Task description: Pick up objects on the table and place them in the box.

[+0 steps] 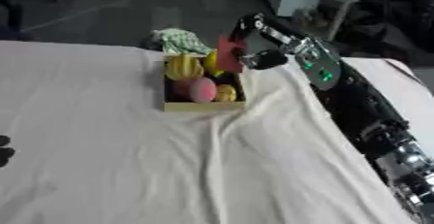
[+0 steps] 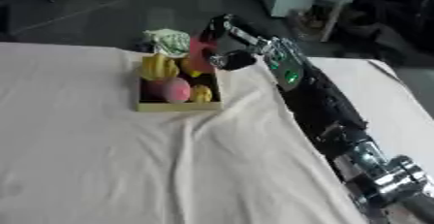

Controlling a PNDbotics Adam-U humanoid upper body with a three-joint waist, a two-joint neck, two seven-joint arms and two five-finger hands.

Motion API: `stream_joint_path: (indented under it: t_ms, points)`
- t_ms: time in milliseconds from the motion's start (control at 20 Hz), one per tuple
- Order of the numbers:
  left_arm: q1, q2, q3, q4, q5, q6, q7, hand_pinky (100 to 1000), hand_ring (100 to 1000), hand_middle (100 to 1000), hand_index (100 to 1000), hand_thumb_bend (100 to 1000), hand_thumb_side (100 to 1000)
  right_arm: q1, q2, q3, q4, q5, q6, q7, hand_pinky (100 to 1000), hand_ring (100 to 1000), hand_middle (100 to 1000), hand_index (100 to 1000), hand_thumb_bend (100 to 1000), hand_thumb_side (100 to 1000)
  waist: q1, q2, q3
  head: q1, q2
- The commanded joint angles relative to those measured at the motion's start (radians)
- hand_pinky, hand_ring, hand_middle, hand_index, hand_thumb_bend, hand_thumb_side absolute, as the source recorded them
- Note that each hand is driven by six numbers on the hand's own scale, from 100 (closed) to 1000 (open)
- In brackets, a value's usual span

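A red object [image 1: 229, 53] is held in the curled fingers of the right hand [image 1: 253, 41], pinched at its upper part so that it hangs over the far right corner of the box [image 1: 203, 105]. What the red object is cannot be made out; it appears flat and upright. It is carried there, by judgement, so that it can be lowered into what room is left inside.

The box stands on the white cloth [image 1: 118, 150] at the far middle of the table. A yellow banana-like fruit [image 1: 183, 66] fills its far left part, a pink round fruit [image 1: 202, 89] lies near the front, and a small yellow piece [image 1: 225, 92] sits at the near right. A green-and-white bundle [image 1: 179, 40] lies just beyond the far wall. Little free space is left in the box, mainly along its right side. The black arm [image 1: 356, 97] comes in from the right over bare cloth, so the way back is unobstructed. The left hand is not seen, apart from a dark shape at the left edge.
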Motion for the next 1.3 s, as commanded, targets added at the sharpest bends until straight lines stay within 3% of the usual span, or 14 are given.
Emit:
stream_joint_path:
  t_ms: [50, 500, 750, 1050, 1300]
  points:
    - [-0.014, -0.001, 0.004, -0.018, 0.004, 0.002, 0.000, 842, 773, 739, 919, 100, 854, -0.021, 0.002, -0.001, 0.014, 0.036, 0.010, -0.052, 702, 665, 498, 687, 100, 206, 0.008, -0.013, 0.002, -0.007, -0.014]
    - [-0.013, -0.007, 0.002, -0.018, 0.002, 0.005, -0.003, 844, 774, 739, 920, 100, 858, -0.015, 0.040, 0.057, 0.073, 0.156, -0.003, -0.185, 728, 739, 664, 845, 100, 200, 0.014, -0.011, 0.009, -0.016, -0.011]
    - [-0.010, -0.008, 0.002, -0.018, 0.000, 0.009, -0.003, 845, 774, 739, 920, 100, 864, -0.015, 0.038, 0.065, 0.104, 0.210, -0.028, -0.199, 750, 768, 725, 892, 100, 199, 0.015, -0.012, 0.006, -0.016, -0.011]
    - [-0.008, -0.008, 0.003, -0.018, -0.001, 0.012, -0.001, 847, 774, 738, 920, 100, 864, -0.012, 0.018, 0.054, 0.118, 0.198, -0.031, -0.155, 769, 786, 760, 923, 100, 198, 0.014, -0.014, 0.001, -0.013, -0.012]
    - [-0.005, -0.008, 0.004, -0.018, -0.002, 0.015, 0.000, 847, 774, 738, 920, 100, 867, 0.002, -0.004, 0.039, 0.090, 0.131, -0.052, -0.139, 781, 797, 782, 930, 100, 216, 0.013, -0.017, -0.006, -0.010, -0.012]
